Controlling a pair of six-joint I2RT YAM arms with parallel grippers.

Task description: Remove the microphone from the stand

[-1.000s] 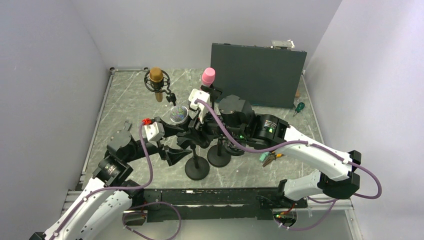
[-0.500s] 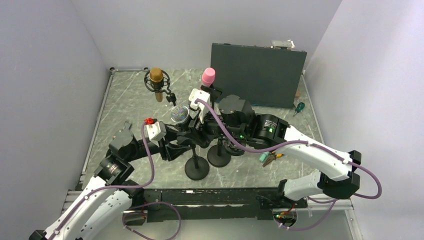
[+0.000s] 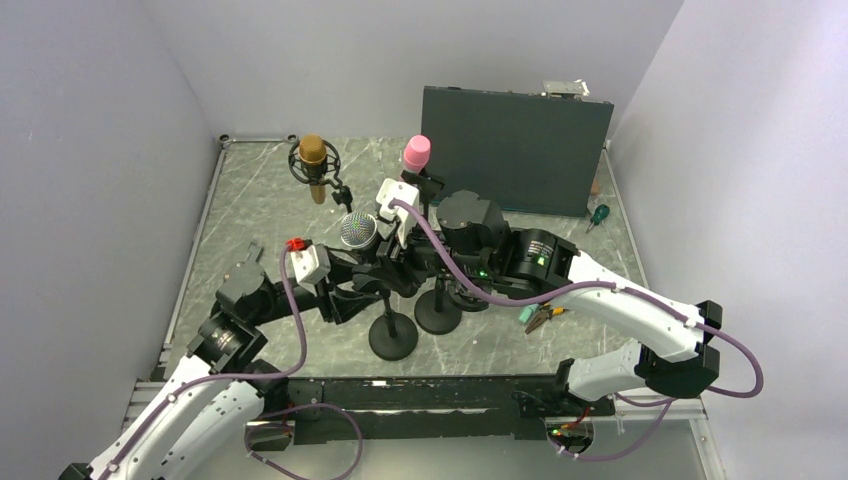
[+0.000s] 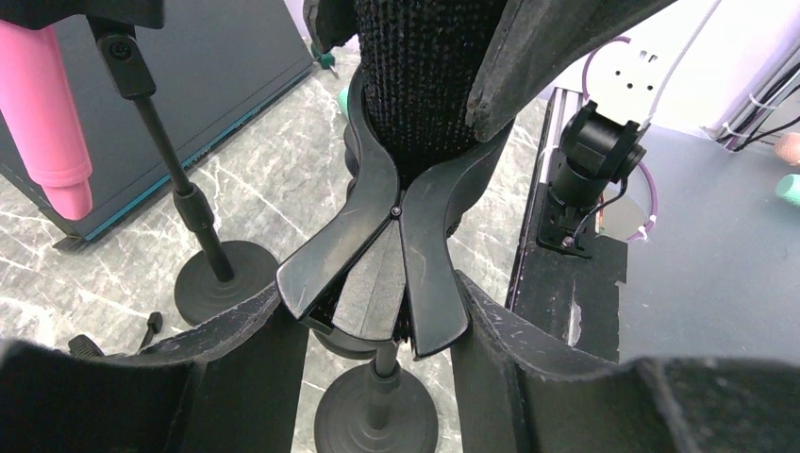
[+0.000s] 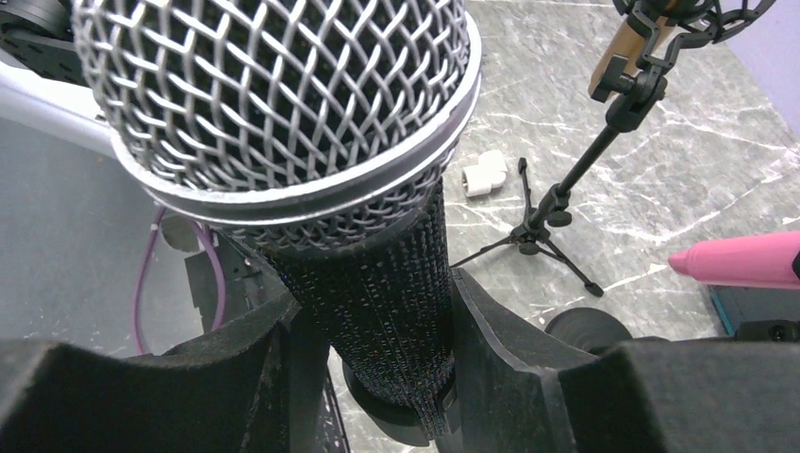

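The microphone has a silver mesh head and a black textured body. It sits in the black spring clip of a stand whose round base rests on the marble table. My right gripper is shut on the microphone body just below the head. My left gripper is closed against the clip's two splayed handles from below, both pads touching them. In the top view the right gripper and the left gripper meet at the clip.
A pink microphone stands on a second round-based stand just behind. A brown microphone hangs in a shock mount on a tripod at the back left. A dark box and a green screwdriver lie at the back right.
My left gripper has closed from wide open onto the clip's handles. The right gripper keeps its hold on the microphone and has barely moved.
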